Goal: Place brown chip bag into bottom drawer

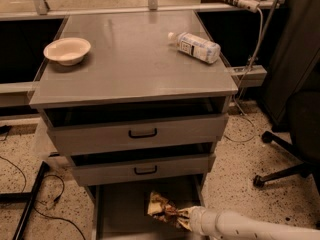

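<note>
At the bottom edge the white arm (242, 228) comes in from the right, and most of it is cut off. At its end the gripper (181, 217) is clamped on one end of the brown chip bag (159, 204). The crumpled foil covers the tip, so the exact hold is hard to see. The bag is over the floor of the open bottom drawer (120, 211); I cannot tell if it touches it. The front of the drawer is out of view. Above are two drawer fronts (142, 134). On the cabinet top (135, 69) stand a bowl (67, 50) and, well apart, a lying bottle (195, 46).
</note>
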### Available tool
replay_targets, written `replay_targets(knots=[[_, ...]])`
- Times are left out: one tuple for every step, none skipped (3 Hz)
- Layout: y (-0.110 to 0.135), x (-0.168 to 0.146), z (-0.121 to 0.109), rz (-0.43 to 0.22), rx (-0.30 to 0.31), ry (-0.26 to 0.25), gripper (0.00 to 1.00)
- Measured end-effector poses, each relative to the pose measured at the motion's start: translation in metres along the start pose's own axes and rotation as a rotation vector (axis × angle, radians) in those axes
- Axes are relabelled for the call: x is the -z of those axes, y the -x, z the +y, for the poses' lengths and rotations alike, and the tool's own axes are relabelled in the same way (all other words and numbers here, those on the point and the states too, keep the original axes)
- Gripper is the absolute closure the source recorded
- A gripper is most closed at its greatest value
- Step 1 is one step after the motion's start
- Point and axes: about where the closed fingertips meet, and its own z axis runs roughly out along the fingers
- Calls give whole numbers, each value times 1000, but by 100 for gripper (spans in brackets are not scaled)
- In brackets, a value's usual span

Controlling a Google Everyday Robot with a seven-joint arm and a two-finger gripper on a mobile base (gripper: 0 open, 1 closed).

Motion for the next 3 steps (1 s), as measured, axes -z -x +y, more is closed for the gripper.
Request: replay_targets(knots=[[-10, -24, 16, 25, -19, -42, 100], [-14, -50, 31, 27, -57, -64, 100], [-9, -70, 46, 6, -92, -66, 100]])
